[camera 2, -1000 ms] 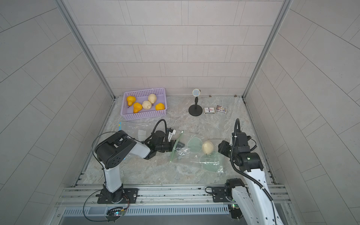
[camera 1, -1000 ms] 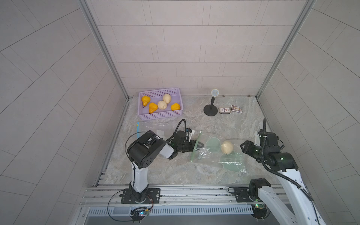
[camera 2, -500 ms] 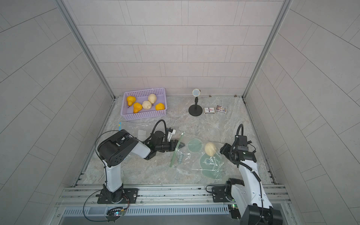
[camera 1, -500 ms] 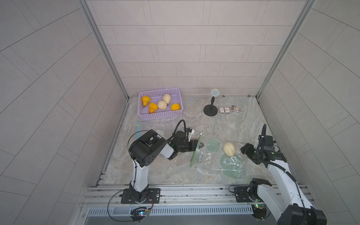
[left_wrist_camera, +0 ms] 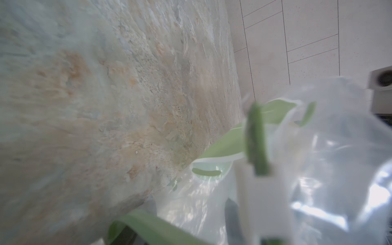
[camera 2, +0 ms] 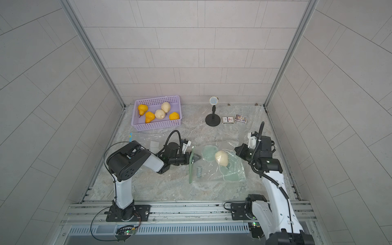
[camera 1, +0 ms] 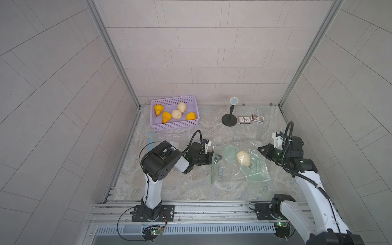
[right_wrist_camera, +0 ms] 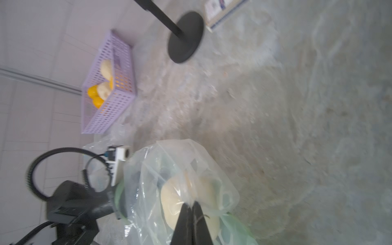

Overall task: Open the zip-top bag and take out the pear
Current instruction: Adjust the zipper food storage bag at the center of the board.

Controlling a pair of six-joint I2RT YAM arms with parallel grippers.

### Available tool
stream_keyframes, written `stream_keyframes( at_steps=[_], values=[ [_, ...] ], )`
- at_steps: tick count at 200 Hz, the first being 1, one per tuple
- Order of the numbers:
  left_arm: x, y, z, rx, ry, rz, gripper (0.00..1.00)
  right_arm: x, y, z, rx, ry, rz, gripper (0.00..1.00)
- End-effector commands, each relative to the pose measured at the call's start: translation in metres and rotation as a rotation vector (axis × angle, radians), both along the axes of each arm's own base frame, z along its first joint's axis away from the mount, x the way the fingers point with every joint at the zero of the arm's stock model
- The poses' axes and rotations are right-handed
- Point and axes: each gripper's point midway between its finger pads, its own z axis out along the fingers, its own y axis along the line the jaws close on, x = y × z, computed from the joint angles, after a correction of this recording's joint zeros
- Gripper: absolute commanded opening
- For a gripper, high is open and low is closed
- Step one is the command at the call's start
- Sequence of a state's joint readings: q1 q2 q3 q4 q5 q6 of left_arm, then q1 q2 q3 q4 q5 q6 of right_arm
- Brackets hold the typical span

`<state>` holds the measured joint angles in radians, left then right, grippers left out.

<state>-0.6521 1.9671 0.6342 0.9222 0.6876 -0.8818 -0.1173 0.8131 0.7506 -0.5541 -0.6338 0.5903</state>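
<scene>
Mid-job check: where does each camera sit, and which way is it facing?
Both top views: high in front, looking down; left arm, right arm, zip-top bag, pear.
Left wrist: low over the table, facing the bag's green zip strip; own body unclear.
Right wrist: facing the left arm and purple basket; right pincer shut on the bag.
Shared: all show the bag.

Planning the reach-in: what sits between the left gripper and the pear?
Only the bag: its clear film and pale green round print, between left gripper and pear; both top views show it.
</scene>
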Motion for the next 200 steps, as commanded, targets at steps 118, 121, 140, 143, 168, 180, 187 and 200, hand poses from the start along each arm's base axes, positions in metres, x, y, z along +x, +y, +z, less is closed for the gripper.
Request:
stream_keyframes(
  at_steps=[118,121,140,143,168,180,187,200],
  values=[
    [-0.056,0.040,-0.083,0.146,0.338,0.023,0.74,0.010,-0.017,-0.053,-0.108,0.203,-0.045,0.46],
    [-0.056,0.040,-0.083,0.143,0.337,0.023,0.74,0.012,-0.018,-0.050,-0.110,0.196,-0.050,0.47],
    [-0.057,0.039,-0.080,0.128,0.341,0.014,0.78,0.017,-0.025,-0.031,-0.146,0.152,-0.078,0.55],
    [-0.058,0.038,-0.079,0.127,0.340,0.011,0.78,0.017,-0.026,-0.028,-0.152,0.145,-0.084,0.55],
    [-0.065,0.041,-0.078,0.144,0.345,-0.017,0.80,0.010,-0.041,0.003,-0.232,0.095,-0.137,0.59],
    [-0.069,0.044,-0.077,0.164,0.343,-0.031,0.81,0.002,-0.046,0.017,-0.268,0.076,-0.156,0.60],
    [-0.071,0.045,-0.076,0.177,0.341,-0.042,0.82,-0.003,-0.046,0.027,-0.275,0.055,-0.155,0.60],
    [-0.077,0.048,-0.075,0.207,0.336,-0.064,0.83,-0.011,-0.029,0.039,-0.218,0.014,-0.090,0.61]
  ],
)
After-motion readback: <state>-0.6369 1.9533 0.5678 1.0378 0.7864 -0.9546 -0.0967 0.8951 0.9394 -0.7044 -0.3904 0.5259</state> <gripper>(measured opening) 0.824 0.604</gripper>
